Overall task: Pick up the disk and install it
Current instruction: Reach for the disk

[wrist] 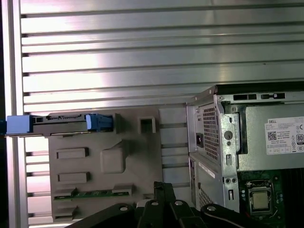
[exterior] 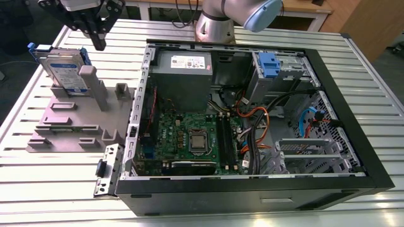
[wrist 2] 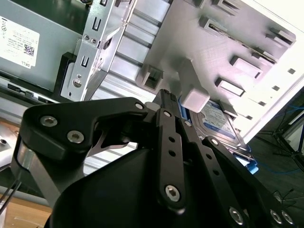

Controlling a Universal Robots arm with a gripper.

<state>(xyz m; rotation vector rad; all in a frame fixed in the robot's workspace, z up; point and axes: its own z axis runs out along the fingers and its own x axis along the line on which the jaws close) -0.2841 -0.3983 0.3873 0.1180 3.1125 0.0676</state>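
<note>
Jaws closed together and empty, poised above the upright disk (exterior: 65, 71) slotted in the grey fixture (exterior: 66, 125) on the worktop (exterior: 57, 189) beside the open computer case (exterior: 221, 194); descending unopened or off-centre, they could strike its edge and topple it.

Quick count: one disk (exterior: 66, 71) nearest the gripper (exterior: 98, 44), one grey holder (exterior: 69, 127), one open PC case (exterior: 252, 195). Inside it: one grey box (exterior: 183, 80), one blue latch (exterior: 268, 64), one CPU (exterior: 197, 140). One table (exterior: 50, 189).
</note>
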